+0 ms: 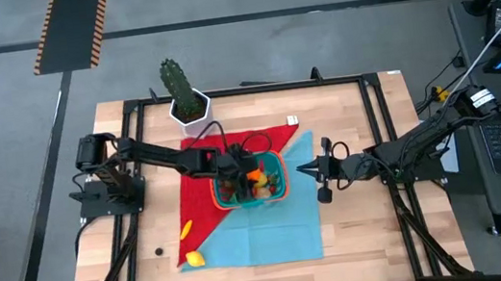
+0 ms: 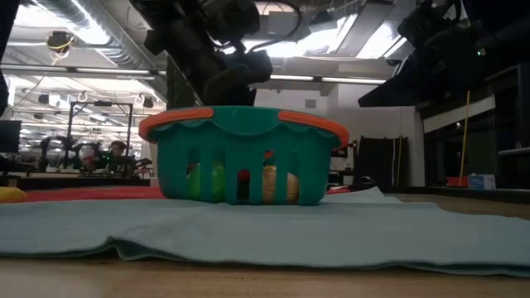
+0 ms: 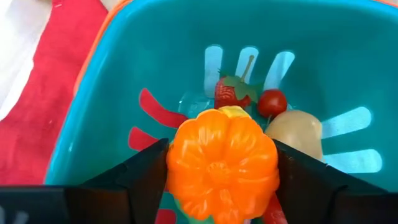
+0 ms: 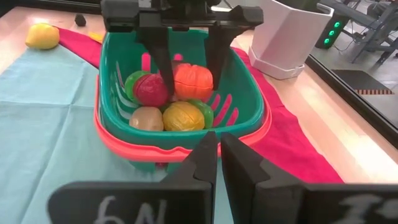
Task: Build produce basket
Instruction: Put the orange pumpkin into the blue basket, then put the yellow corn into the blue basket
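**Orange piece held low inside the basket**

While the right tool (image 4: 219, 158) waits pinched shut and empty just right of the basket (image 1: 277, 164), the left tool (image 3: 217, 165) is lowered into the basket's left half. An orange, ribbed toy fruit (image 3: 222, 165) is seen between its two fingers, which stand wide apart at either side of it and appear to touch it; whether it is gripped or already let go cannot be told. The basket is placed at the middle of the surface (image 1: 370, 241), where a red cloth (image 1: 202, 200) and a blue cloth (image 1: 264, 241) meet.

The coming move is judged to turn on one relation: the pile of produce (image 4: 163, 106) lies directly beneath the held fruit, so a short drop should be enough. The left arm is plainly the nearer.

From the right wrist view, the fruit is shown resting against the pieces below. From the high view alone, two yellow pieces (image 1: 190, 245) are shown outside the basket, near and to the left, well apart from it.
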